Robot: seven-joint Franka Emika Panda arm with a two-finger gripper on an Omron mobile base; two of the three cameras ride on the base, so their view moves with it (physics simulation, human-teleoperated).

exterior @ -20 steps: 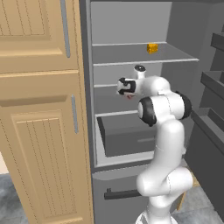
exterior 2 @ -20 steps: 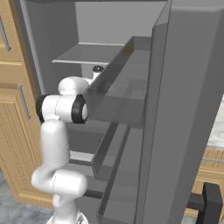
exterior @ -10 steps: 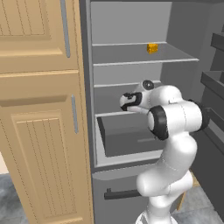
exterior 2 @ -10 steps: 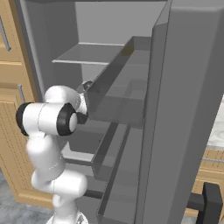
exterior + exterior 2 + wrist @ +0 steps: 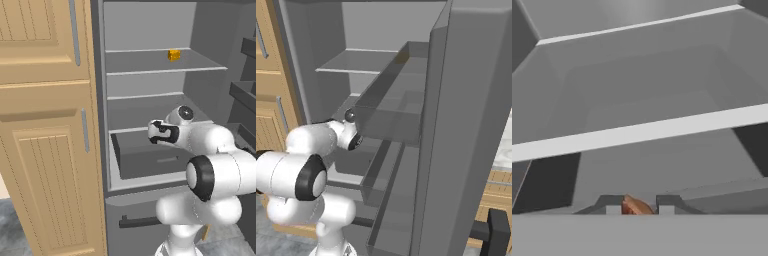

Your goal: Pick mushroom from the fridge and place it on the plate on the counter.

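The fridge (image 5: pixel 150 100) stood open, and the arm's jaws were clamped on the mushroom (image 5: pixel 636 206), a small brown, reddish lump that showed between the two dark fingertips (image 5: pixel 611 204) at the bottom of the hand view. In the left base view the gripper (image 5: pixel 159 132) hung in front of the fridge's shelves, at about the height of the lower shelf's front edge. The mushroom itself was too small to make out there.

The hand view looked into the fridge past a thin pale shelf edge (image 5: pixel 637 132) that crossed it from side to side, with the grey back wall beyond.

On the top shelf of the fridge, well above the gripper and toward the back, sat a small yellow-orange block (image 5: pixel 173 55). To the left of the fridge stood tan wooden cabinets (image 5: pixel 45 125) with grey handles. In the right base view the open fridge door (image 5: pixel 466 125) with its grey bins stood at the right, and the wrist reached toward the fridge beside it.
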